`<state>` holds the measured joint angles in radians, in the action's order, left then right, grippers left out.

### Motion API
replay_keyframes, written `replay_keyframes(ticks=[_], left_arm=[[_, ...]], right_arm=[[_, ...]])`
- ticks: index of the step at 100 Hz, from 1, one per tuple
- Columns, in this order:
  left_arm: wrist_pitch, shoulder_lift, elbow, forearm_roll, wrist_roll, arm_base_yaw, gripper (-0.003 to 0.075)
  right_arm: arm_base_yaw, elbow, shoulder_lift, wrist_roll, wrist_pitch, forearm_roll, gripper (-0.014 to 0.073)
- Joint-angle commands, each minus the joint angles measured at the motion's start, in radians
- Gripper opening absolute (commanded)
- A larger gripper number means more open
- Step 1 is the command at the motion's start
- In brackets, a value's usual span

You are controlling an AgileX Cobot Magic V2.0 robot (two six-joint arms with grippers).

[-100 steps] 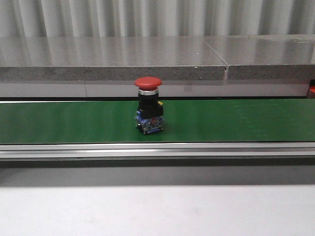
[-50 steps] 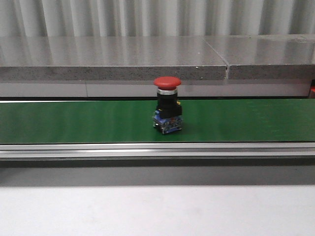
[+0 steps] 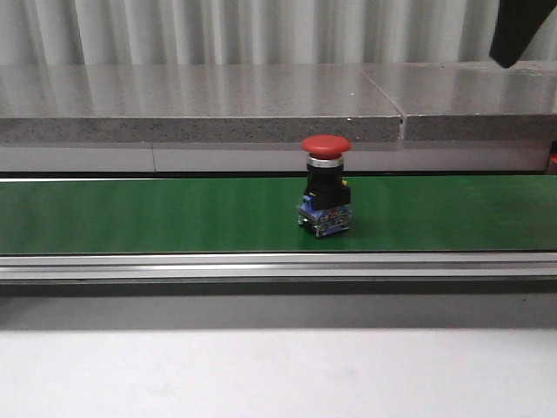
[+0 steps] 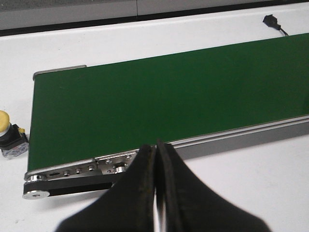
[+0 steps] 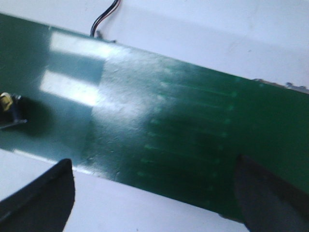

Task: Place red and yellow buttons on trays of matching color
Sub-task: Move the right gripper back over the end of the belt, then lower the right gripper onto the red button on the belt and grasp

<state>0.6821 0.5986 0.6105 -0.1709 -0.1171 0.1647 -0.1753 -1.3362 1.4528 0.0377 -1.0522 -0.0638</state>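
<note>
A red mushroom-head button (image 3: 325, 187) stands upright on the green conveyor belt (image 3: 130, 213), a little right of the middle. Part of its base shows at the edge of the right wrist view (image 5: 9, 115). A yellow button (image 4: 9, 137) sits on the white table just off the belt's end. My left gripper (image 4: 156, 153) is shut and empty, over the belt's near rail. My right gripper (image 5: 153, 164) is wide open and empty above the belt's edge, apart from the red button. The edge of a red tray is in view at the right of the front view, behind the belt.
A dark part of my right arm (image 3: 522, 30) hangs at the top right of the front view. A grey stone ledge (image 3: 200, 104) runs behind the belt. A metal rail (image 3: 278, 266) borders its near side. A cable (image 5: 104, 19) lies beyond the belt.
The red button has moved to the right along the belt. A dark part of the right arm has come into the top right of the front view.
</note>
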Motion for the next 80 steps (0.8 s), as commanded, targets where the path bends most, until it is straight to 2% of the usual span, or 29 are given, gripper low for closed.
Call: replay_keyframes(ticks=[1, 24, 34, 61, 80], left_arm=[[-0.069, 0.000, 0.026, -0.015, -0.001, 0.006, -0.0020], [-0.069, 0.000, 0.026, -0.015, -0.001, 0.006, -0.0020], [-0.069, 0.000, 0.026, -0.015, -0.001, 0.006, -0.0020], [-0.069, 0.000, 0.026, -0.015, -0.001, 0.006, -0.0020], [-0.069, 0.000, 0.026, -0.015, -0.001, 0.006, -0.0020]], right_arm=[[-0.041, -0.064, 0.001, 0.038, -0.032, -0.001, 0.0654], [-0.119, -0.162, 0.108, 0.223, -0.175, -0.126, 0.0654], [-0.135, -0.175, 0.147, 0.289, -0.194, -0.185, 0.0654], [-0.143, -0.176, 0.237, 0.385, -0.157, -0.215, 0.0654], [-0.143, -0.176, 0.277, 0.474, -0.096, -0.283, 0.0654]])
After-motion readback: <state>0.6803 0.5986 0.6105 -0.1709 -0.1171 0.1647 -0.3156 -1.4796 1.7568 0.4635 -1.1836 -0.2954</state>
